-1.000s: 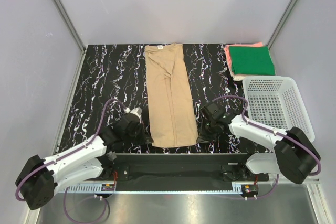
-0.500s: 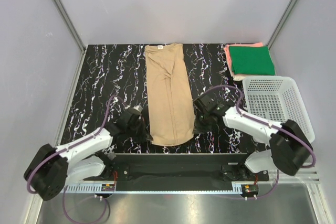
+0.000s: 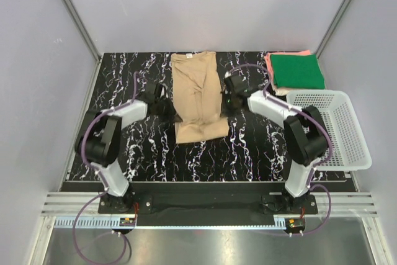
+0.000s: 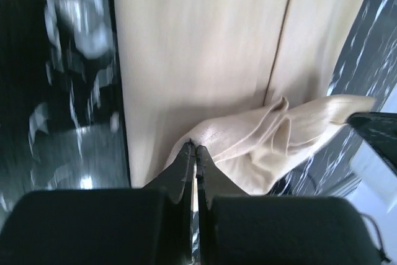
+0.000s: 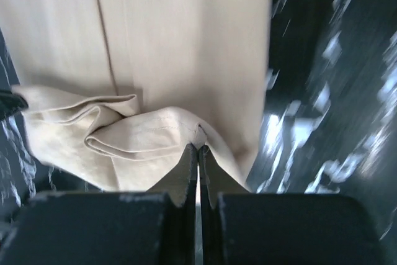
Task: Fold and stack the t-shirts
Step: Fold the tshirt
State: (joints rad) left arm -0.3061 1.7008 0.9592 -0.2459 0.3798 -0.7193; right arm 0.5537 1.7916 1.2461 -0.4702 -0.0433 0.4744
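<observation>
Two pinches, both clenched on the tan t-shirt: left gripper at its 9 o'clock edge, right gripper at 3 o'clock. Hem corners are held above the cloth, mid-table.

Risk: the hem sags and bunches between them. Uneven travel would skew the fold, and a thin grip may slip.

Far, 1 o'clock: green t-shirt lies on coral t-shirt.

The left arm and right arm share one build: rounded white link shells between black cylindrical joint housings. A purple cable loops along each. The left tool and right tool have matte black fingers tapering to thin tips.
</observation>
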